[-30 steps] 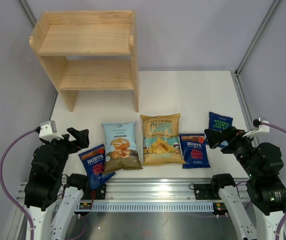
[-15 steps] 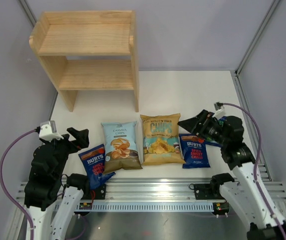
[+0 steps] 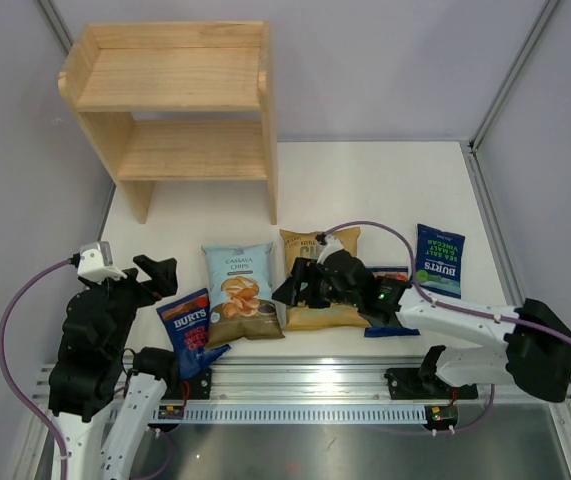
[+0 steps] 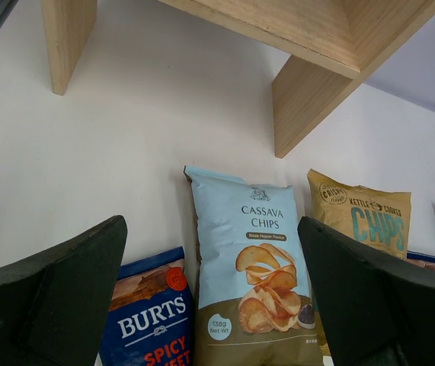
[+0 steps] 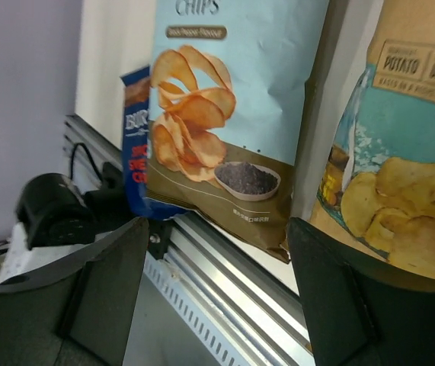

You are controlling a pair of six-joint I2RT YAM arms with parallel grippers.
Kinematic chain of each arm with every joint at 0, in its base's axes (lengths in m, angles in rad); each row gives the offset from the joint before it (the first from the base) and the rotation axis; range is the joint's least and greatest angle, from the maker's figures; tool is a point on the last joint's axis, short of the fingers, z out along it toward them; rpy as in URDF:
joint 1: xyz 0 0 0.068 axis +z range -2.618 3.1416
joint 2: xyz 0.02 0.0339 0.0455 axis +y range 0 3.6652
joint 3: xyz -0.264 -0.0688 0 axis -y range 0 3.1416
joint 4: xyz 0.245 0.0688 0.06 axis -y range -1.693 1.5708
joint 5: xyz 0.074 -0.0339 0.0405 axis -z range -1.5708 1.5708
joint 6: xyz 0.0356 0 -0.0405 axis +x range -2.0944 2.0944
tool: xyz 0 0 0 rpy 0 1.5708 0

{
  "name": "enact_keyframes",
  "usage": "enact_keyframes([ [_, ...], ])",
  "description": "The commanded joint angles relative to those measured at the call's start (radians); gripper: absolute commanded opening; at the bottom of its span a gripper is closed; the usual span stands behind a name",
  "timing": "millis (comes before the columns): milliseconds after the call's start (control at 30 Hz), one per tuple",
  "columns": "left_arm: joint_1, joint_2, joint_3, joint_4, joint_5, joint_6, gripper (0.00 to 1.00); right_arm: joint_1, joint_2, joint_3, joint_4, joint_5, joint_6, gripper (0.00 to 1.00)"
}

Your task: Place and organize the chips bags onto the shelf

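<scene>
The pine shelf (image 3: pixel 170 100) stands at the back left, both tiers bare. The bags lie in a row near the front edge: a Burts bag (image 3: pixel 187 330), the light-blue Cassava bag (image 3: pixel 240 290), the yellow CHIPS bag (image 3: pixel 317 248), a second Burts bag (image 3: pixel 393 272) mostly hidden under the right arm, and the green-lettered bag (image 3: pixel 438 260). My right gripper (image 3: pixel 295 288) is open and empty, low over the yellow bag's left edge. Its view shows the Cassava bag (image 5: pixel 225 99) and the yellow bag (image 5: pixel 400 175). My left gripper (image 3: pixel 155 275) is open and empty, raised beside the left Burts bag (image 4: pixel 148 320).
A metal rail (image 3: pixel 305 385) runs along the near edge, close under the right gripper (image 5: pixel 217 297). Grey walls close in both sides. The shelf's side panel (image 4: pixel 316 84) stands behind the Cassava bag (image 4: pixel 251 282). White tabletop (image 3: pixel 365 190) lies right of the shelf.
My right arm has swung from the right side leftward and down across the bags, ending over the yellow bag. The left arm and the bags have not moved.
</scene>
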Motion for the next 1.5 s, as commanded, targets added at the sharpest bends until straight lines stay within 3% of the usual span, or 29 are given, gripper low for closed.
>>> enact_keyframes([
  [0,0.007,0.013,-0.003,0.04,-0.013,0.0,0.99,0.082,0.099,0.078,0.095,0.167,0.021,0.8],
  [267,0.007,0.015,-0.005,0.04,-0.015,0.0,0.99,0.208,0.248,0.13,0.037,0.304,0.047,0.8],
  [667,0.005,0.019,-0.005,0.042,-0.012,0.0,0.99,0.218,0.361,0.077,0.169,0.219,0.052,0.83],
  [900,0.007,0.016,-0.005,0.04,-0.013,0.002,0.99,0.218,0.436,0.038,0.27,0.147,0.1,0.76],
  [1033,0.005,0.016,-0.005,0.042,-0.01,0.003,0.99,0.223,0.436,0.023,0.255,0.187,0.098,0.76],
  [1267,0.005,0.018,-0.006,0.042,-0.009,0.002,0.99,0.225,0.524,0.021,0.381,0.089,0.094,0.76],
  [1333,0.007,0.018,-0.006,0.043,-0.009,0.002,0.99,0.223,0.536,0.023,0.411,0.077,0.081,0.7],
  [1467,0.005,0.016,-0.006,0.043,-0.01,0.0,0.99,0.223,0.512,0.008,0.43,0.09,0.067,0.46],
])
